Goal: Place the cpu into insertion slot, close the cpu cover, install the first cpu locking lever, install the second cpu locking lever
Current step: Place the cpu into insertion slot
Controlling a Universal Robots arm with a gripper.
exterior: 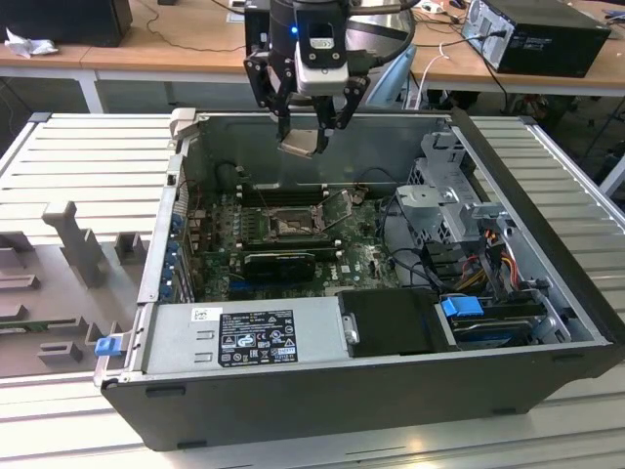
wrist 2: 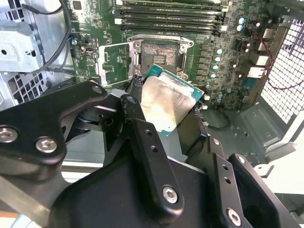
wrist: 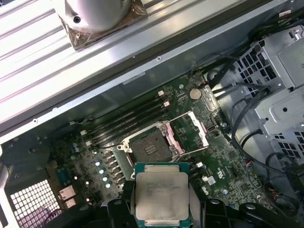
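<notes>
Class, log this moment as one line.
tool: shut on square beige-silver cpu | dark square insertion slot: empty | silvery cpu cover frame: open

Your cpu (exterior: 299, 144) aloft
Tilted, twelve o'clock of the bare insertion slot (exterior: 290, 224); cpu cover (exterior: 337, 205) open at its two o'clock

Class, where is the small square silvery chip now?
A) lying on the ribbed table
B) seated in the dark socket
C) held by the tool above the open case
C: the small square silvery chip sits gripped in the black tool, above the empty dark square socket.
</notes>
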